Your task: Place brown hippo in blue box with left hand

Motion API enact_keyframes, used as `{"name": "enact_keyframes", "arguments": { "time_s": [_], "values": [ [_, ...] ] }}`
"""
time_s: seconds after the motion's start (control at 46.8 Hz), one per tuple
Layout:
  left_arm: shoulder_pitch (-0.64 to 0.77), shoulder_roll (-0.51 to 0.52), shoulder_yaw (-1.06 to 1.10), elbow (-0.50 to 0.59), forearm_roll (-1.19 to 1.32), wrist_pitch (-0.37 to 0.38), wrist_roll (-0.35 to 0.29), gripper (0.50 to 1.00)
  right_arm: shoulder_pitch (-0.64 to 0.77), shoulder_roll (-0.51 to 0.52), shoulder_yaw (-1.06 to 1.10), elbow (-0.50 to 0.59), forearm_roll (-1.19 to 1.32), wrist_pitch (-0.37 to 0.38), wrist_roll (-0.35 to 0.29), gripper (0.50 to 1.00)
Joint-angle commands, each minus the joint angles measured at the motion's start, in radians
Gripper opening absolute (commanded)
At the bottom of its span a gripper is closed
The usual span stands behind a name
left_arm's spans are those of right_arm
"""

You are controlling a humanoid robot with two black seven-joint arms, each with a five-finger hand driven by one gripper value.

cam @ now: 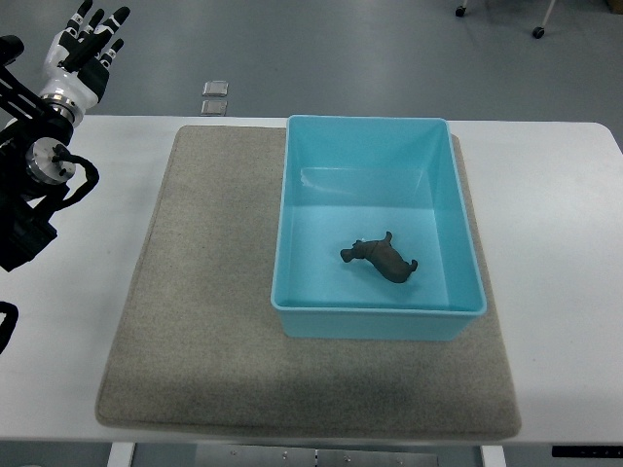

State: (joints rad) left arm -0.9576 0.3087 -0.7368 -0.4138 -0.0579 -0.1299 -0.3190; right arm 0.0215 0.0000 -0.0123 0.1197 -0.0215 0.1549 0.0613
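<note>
White table — brown hippo in blue box, well apart from left robot hand.

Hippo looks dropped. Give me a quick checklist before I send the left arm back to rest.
1. Brown hippo inside the blue box: ok, lying on its floor.
2. Left hand holds nothing: ok, fingers extended.
3. Left hand away from the box: ok, at the table's far left corner.
4. Box flat on the grey mat: ok.
5. Hippo upright: not ok, it seems tipped on its side.
6. Right arm position: cannot tell, out of view.
</note>
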Motion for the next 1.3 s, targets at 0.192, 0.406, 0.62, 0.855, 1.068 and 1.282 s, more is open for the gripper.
{"name": "enact_keyframes", "arguments": {
  "time_s": [0.192,0.406,0.62,0.855,1.068,1.282],
  "values": [
    [0.017,-0.003,-0.004,0.003,-0.011,0.001,0.0,0.994,0.0,0.0,0.0,0.0,0.0,0.0,0.0,0.936],
    [0.017,-0.005,-0.003,0.001,-0.063,0.001,0.0,0.994,0.0,0.0,0.0,0.0,0.0,0.0,0.0,0.936],
    [0.017,-0.005,-0.004,0.0,-0.072,0.01,0.0,0.994,0.0,0.0,0.0,0.0,0.0,0.0,0.0,0.936],
    [0.016,-0.011,-0.004,-0.002,-0.108,0.01,0.0,0.996,0.0,0.0,0.0,0.0,0.0,0.0,0.0,0.936],
    [0.016,-0.022,-0.003,-0.002,-0.152,0.015,0.0,0.994,0.001,0.0,-0.002,0.009,-0.008,0.011,-0.001,0.936],
    [0.014,-0.034,-0.004,-0.002,-0.152,0.016,0.0,0.996,0.001,0.0,-0.006,0.011,-0.011,0.008,-0.003,0.936]
  ]
}}
